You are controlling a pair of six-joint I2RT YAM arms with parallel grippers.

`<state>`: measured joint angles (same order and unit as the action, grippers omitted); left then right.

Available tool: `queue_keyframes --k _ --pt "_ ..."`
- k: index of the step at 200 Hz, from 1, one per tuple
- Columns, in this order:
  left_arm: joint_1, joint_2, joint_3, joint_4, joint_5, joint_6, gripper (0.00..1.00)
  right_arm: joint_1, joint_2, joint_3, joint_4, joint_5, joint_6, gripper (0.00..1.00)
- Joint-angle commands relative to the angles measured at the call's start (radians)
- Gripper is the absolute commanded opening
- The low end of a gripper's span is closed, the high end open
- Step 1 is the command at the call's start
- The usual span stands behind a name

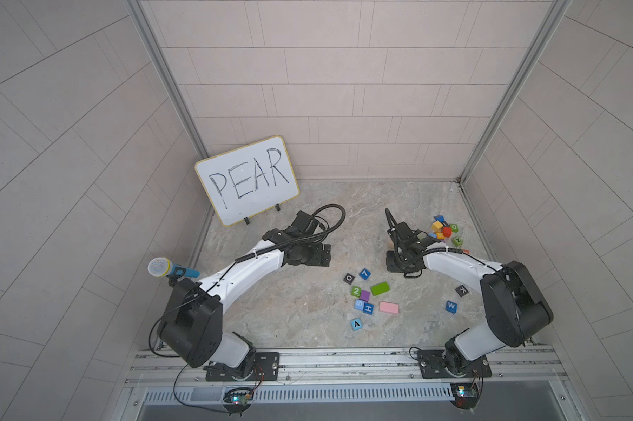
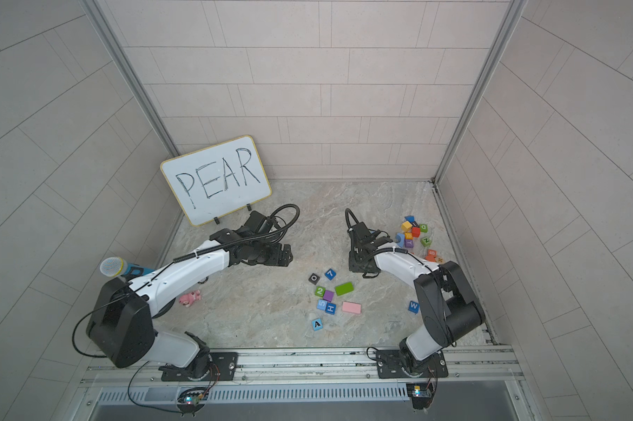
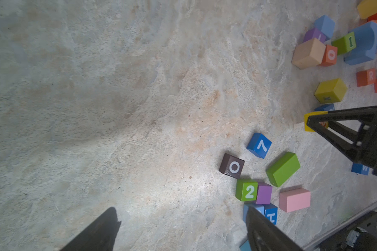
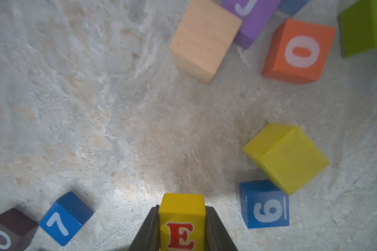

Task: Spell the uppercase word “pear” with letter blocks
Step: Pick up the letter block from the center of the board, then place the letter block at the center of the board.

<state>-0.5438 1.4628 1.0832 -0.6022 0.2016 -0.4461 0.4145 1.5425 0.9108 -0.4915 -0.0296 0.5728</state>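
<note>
The stone-patterned table point(image 1: 307, 328) fills the floor of the cell. A whiteboard point(image 1: 247, 180) reading PEAR stands at the far corner, beyond the left pincer.

The left arm point(image 1: 242, 271) and right arm point(image 1: 453, 264) both reach inward over the table. The left pincer point(image 3: 182, 215) is spread wide with nothing between its fingers, over bare table. The right pincer point(image 4: 182, 211) is pressed onto the yellow E block point(image 4: 183, 236), one finger against each side, with the red letter facing the wrist camera.

Ahead of the right pincer lie a plain tan block point(image 4: 205, 39) and an orange 0 cube point(image 4: 300, 52). On its outer side sit a yellow cube point(image 4: 287, 158) and, just beside the pincer, a blue 9 cube point(image 4: 264, 205). On the side toward the left arm are a blue 7 cube point(image 4: 65, 219) and a dark O cube point(image 4: 9, 230).

The orange R block point(image 3: 366, 76) lies in the heap near the right pincer, on its outer side. The light blue A block point(image 1: 356, 323) lies alone, well apart from both pincers and nearer the arm bases. I cannot pick out the P block.
</note>
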Motion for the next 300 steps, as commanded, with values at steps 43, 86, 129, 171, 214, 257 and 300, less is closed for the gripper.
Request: queue_keyframes --k 43,86,129,171,214,257,300 --pt "0.237 0.002 0.060 -0.037 0.049 -0.035 0.95 0.191 0.099 0.211 0.090 -0.001 0.248 0.31" --pt "0.377 0.061 0.060 -0.012 0.095 -0.035 0.95 0.330 0.332 0.475 0.217 -0.007 0.352 0.30" --pt "0.444 0.072 0.050 -0.010 0.105 -0.028 0.94 0.382 0.566 0.685 0.315 -0.031 0.409 0.30" --pt "0.466 0.046 0.044 -0.025 0.081 -0.013 0.94 0.393 0.720 0.796 0.418 -0.046 0.437 0.30" --pt "0.476 0.037 0.029 -0.026 0.075 -0.007 0.94 0.395 0.855 0.936 0.462 -0.051 0.439 0.31" --pt "0.488 0.034 0.022 -0.026 0.068 -0.004 0.94 0.397 0.971 1.072 0.479 -0.075 0.447 0.31" --pt "0.499 0.048 0.022 -0.022 0.081 -0.003 0.94 0.397 1.027 1.128 0.478 -0.076 0.447 0.31"
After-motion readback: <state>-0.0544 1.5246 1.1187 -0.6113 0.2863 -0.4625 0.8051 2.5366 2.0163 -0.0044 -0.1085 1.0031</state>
